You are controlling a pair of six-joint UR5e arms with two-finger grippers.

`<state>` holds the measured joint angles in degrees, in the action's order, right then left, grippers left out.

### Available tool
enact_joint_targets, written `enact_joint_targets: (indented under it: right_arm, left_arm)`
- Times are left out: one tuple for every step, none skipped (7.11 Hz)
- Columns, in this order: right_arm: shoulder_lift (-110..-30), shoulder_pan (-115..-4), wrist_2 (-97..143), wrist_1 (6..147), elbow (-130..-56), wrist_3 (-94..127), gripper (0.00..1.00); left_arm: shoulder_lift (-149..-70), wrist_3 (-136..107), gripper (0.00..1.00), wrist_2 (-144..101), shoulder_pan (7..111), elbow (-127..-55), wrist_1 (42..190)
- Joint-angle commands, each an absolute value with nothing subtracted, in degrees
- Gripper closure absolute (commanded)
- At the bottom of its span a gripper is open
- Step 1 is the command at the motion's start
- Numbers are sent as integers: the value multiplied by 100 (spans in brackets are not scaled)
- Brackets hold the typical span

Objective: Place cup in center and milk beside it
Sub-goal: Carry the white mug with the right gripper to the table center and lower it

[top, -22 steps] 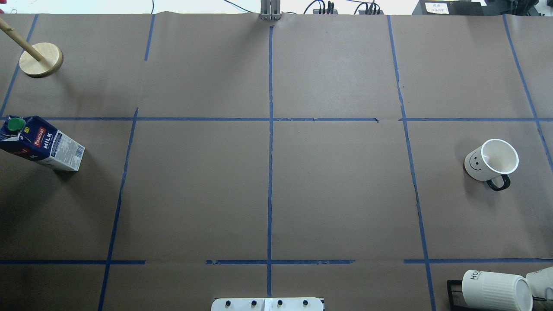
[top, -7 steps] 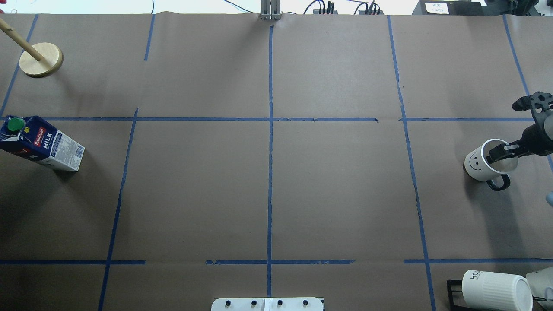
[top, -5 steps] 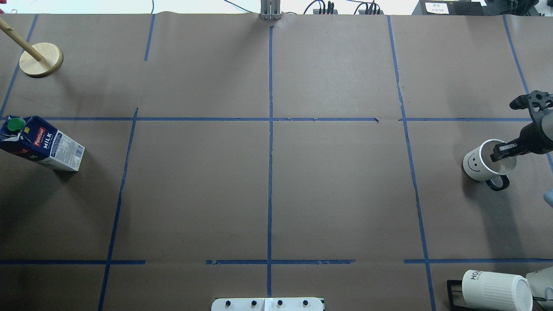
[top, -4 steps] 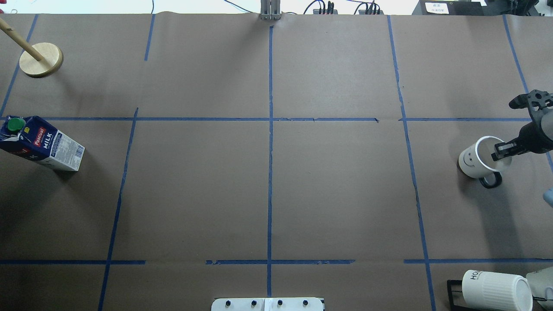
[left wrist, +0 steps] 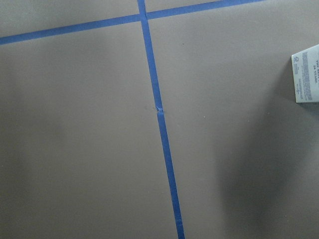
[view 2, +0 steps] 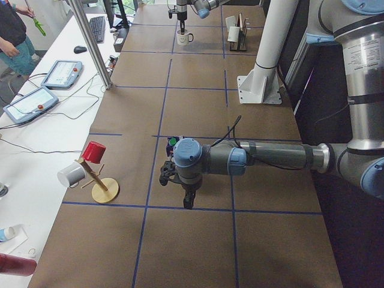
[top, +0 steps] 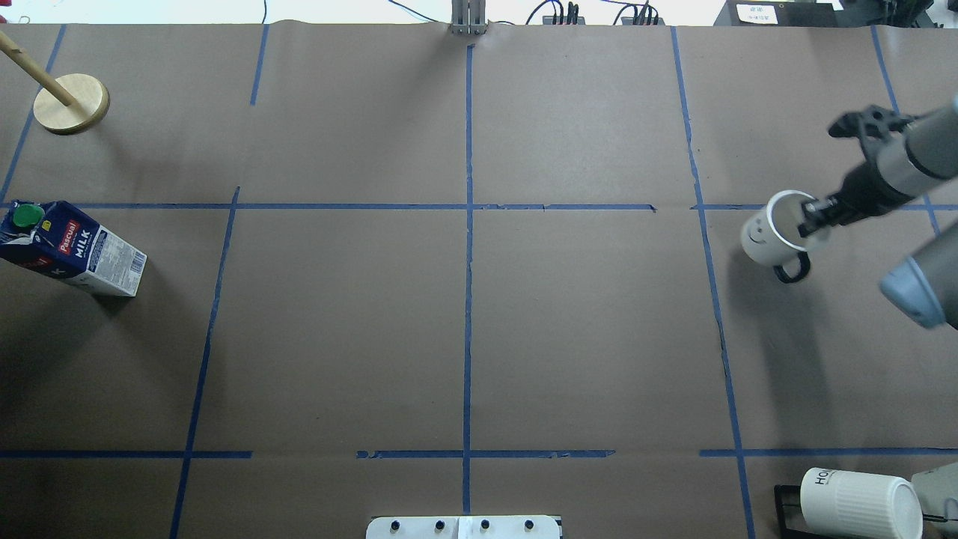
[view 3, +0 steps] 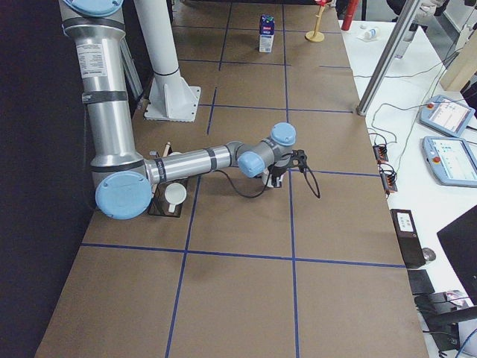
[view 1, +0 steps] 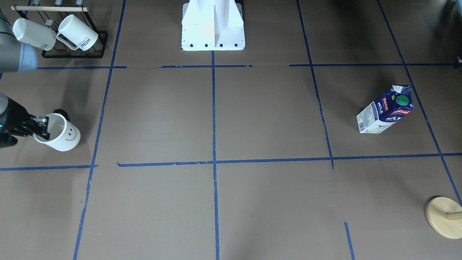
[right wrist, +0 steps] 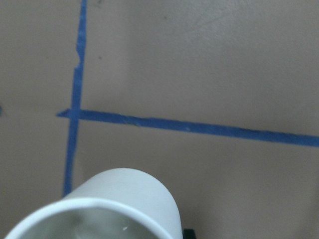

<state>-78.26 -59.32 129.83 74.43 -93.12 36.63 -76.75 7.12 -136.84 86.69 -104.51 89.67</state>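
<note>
The cup [top: 762, 238] is a white mug with a smiley face, tilted and held just off the brown paper at the right; it also shows in the front view [view 1: 64, 136]. My right gripper [top: 812, 221] is shut on its rim, one finger inside and one outside. The right wrist view shows the cup [right wrist: 124, 209] right below the camera. The milk [top: 75, 251] stands at the far left, seen in the front view [view 1: 384, 110] too. The center [top: 468, 206] is bare. My left gripper [view 2: 188, 201] hangs next to the milk; I cannot tell if it is open or shut.
A black rack [view 1: 74, 54] with two "HOME" mugs stands near the robot's right side. A wooden peg stand [top: 71, 103] is at the far left corner. The robot's white base [view 1: 213, 25] is at the near middle edge. My right elbow [top: 920, 292] hangs over the right edge.
My right gripper came in from the right, closed on the cup's rim, then carried the cup up and leftward toward the middle. The milk has not moved.
</note>
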Motion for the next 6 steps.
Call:
enact_joint_targets:
  right_arm:
    - [-6509, -5296, 12747, 8498, -9229, 4598, 99]
    - [-5930, -4952, 12370, 8516, -8967, 5284, 99]
    - [-5324, -4618, 12123, 8517, -8591, 6152, 99]
    - [-4891, -4379, 11807, 8508, -8300, 6596, 99]
    - [-4608, -4220, 11717, 8499, -8053, 6853, 99]
    - [-4292, -4071, 11620, 8490, -7720, 7038, 98]
  left_arm:
    - [-7682, 712, 0, -13685, 8666, -10468, 8974]
    - [-7682, 712, 0, -13685, 8657, -10476, 8974]
    - [-7690, 712, 0, -13685, 8657, -10477, 8974]
    - [-7690, 712, 0, -13685, 8657, -10477, 8974]
    - [-7690, 712, 0, -13685, 8657, -10477, 8974]
    - [-7682, 712, 0, -13693, 8657, -10477, 8974]
